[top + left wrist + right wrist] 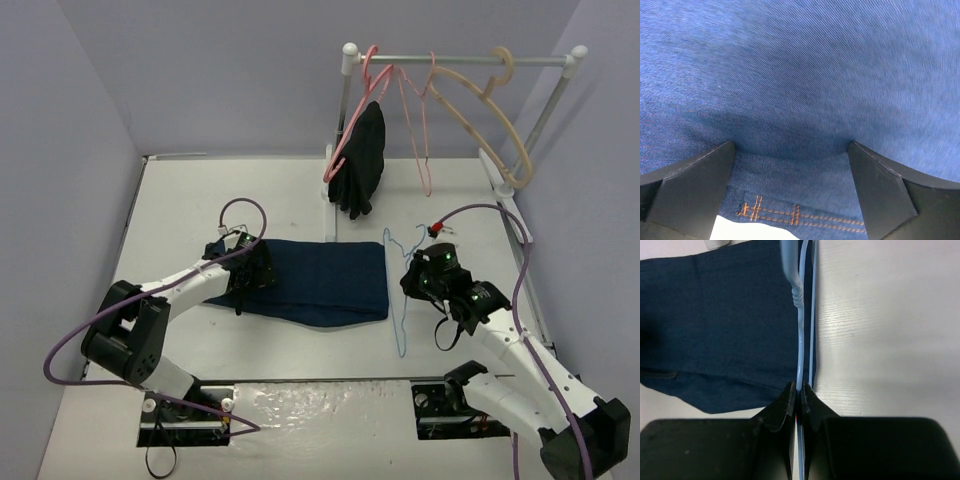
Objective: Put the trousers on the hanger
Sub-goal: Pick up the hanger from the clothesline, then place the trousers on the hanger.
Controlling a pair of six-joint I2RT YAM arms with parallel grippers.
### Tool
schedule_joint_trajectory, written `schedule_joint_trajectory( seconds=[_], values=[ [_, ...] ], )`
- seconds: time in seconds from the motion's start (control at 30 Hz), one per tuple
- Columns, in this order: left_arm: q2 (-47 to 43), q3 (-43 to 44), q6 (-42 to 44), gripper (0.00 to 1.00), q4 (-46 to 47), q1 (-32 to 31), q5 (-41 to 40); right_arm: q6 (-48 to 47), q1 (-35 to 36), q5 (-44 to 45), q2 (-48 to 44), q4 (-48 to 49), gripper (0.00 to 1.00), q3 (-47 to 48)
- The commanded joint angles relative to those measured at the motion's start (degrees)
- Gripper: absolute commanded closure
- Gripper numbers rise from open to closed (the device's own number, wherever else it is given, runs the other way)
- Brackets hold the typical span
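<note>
The dark navy trousers [315,282] lie folded flat on the table's middle. My left gripper [252,274] is down on their left end. In the left wrist view the left gripper [790,150] is open, its black fingers [695,185] set wide apart on the denim [800,75], with orange stitching between them. The light-blue hanger [399,330] lies just right of the trousers. My right gripper [410,284] is shut on its wire. In the right wrist view the right gripper [799,390] clamps the blue wire [800,340] beside the trousers' edge [715,325].
A white clothes rack [455,58] stands at the back right with pink hangers [415,130], a beige hanger [495,120] and a black garment [362,160]. Grey walls enclose the table [200,200] on three sides.
</note>
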Motion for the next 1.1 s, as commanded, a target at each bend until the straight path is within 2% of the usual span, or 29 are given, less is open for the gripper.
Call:
schedule_joint_trajectory(
  seconds=[0.0,0.13,0.27,0.37,0.47,0.7,0.87,1.07],
  values=[
    [-0.8,-4.0,-1.2,0.03,-4.6,6.3,-0.6,6.4,6.6,8.9,-0.2,5.6,1.0,-2.6],
    [-3.1,-3.0,0.7,0.03,-8.6,9.7,-3.3,8.0,11.6,11.2,2.0,8.8,1.0,-4.6],
    [-5.4,-0.8,2.6,0.03,-10.5,12.0,-2.0,9.1,15.3,12.8,4.2,11.9,1.0,-5.7],
    [-8.7,1.3,3.9,0.03,-7.2,6.9,0.9,9.9,16.0,13.1,4.7,13.7,1.0,-6.3],
    [-10.2,4.8,4.7,0.03,-5.5,-2.0,0.5,10.0,16.0,14.5,3.8,13.7,1.0,-7.0],
    [-3.3,17.5,2.1,0.08,-3.8,-17.4,-1.9,10.2,16.0,18.7,1.6,11.6,1.0,-7.1],
    [6.4,24.2,2.1,0.15,0.3,-23.7,-2.5,10.5,16.0,20.2,2.2,11.2,1.0,-7.3],
    [17.4,31.6,2.3,0.16,1.9,-27.2,-3.0,11.4,16.1,20.5,1.7,11.3,1.0,-8.8]
  ],
)
